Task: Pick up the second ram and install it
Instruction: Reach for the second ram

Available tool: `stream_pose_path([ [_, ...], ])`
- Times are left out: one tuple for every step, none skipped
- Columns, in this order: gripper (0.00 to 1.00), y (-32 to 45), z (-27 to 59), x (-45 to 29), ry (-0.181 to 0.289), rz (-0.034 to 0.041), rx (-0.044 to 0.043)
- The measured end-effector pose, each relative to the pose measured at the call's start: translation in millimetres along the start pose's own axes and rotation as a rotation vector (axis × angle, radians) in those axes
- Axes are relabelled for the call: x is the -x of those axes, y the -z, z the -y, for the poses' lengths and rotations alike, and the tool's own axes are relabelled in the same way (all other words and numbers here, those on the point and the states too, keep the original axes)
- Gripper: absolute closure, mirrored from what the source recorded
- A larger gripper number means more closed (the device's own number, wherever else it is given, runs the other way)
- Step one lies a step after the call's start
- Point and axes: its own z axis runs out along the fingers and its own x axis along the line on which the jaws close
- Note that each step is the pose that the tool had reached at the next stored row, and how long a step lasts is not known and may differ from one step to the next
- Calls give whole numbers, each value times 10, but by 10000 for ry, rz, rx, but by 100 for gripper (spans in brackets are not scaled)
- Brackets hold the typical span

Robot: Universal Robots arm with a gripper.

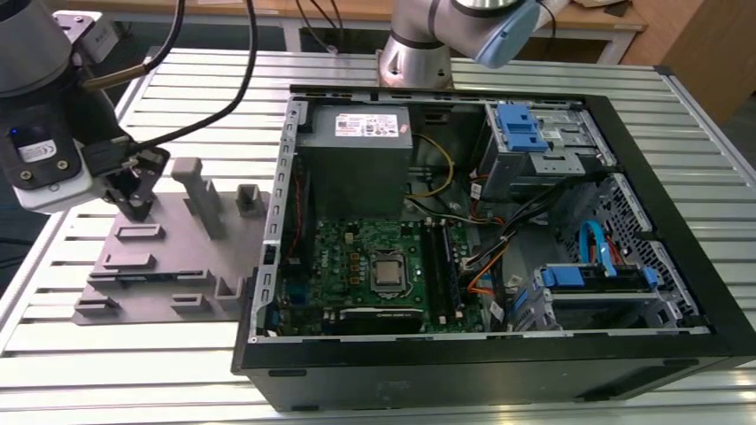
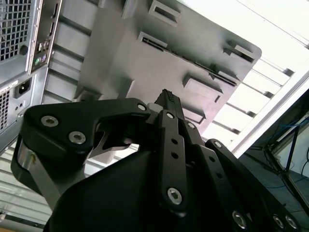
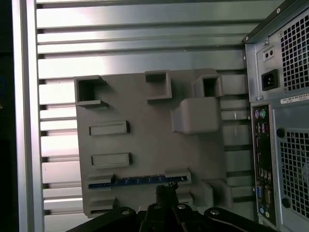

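Observation:
The second ram (image 3: pixel 137 181) is a thin dark blue stick standing on edge in a slot of the grey holder plate (image 3: pixel 149 140), seen in the first wrist view. My gripper (image 3: pixel 166 189) hovers well above the plate, over one end portion of the stick, with its black fingers (image 2: pixel 169 113) pressed together and nothing between them. In the exterior view my gripper (image 1: pixel 138 202) hangs over the holder plate (image 1: pixel 177 266) at that view's left, outside the open computer case (image 1: pixel 473 230). The motherboard's memory slots (image 1: pixel 443 266) lie inside the case beside the processor.
Upright grey posts (image 1: pixel 201 195) rise from the holder plate close to my gripper. The case's rear panel (image 3: pixel 282 121) with ports and fan grilles stands next to the plate. Cables (image 1: pixel 520 230), blue drive brackets (image 1: pixel 520 128) and a power supply (image 1: pixel 354 133) crowd the case interior.

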Motion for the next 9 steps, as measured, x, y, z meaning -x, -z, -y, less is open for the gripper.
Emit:
stream_pose_path([
  [93,-7,3,-10,-1,0,0],
  [93,-14,6,-22,-1,-1,-1],
  [93,-21,9,-35,0,0,0],
  [93,-28,12,-49,0,0,0],
  [93,-34,14,-61,-1,0,0],
  [93,-41,17,-75,0,0,-1],
  [93,-48,18,-86,-1,-1,-1],
  [93,-56,20,-96,-1,0,0],
  [93,-63,22,-103,0,1,0],
])
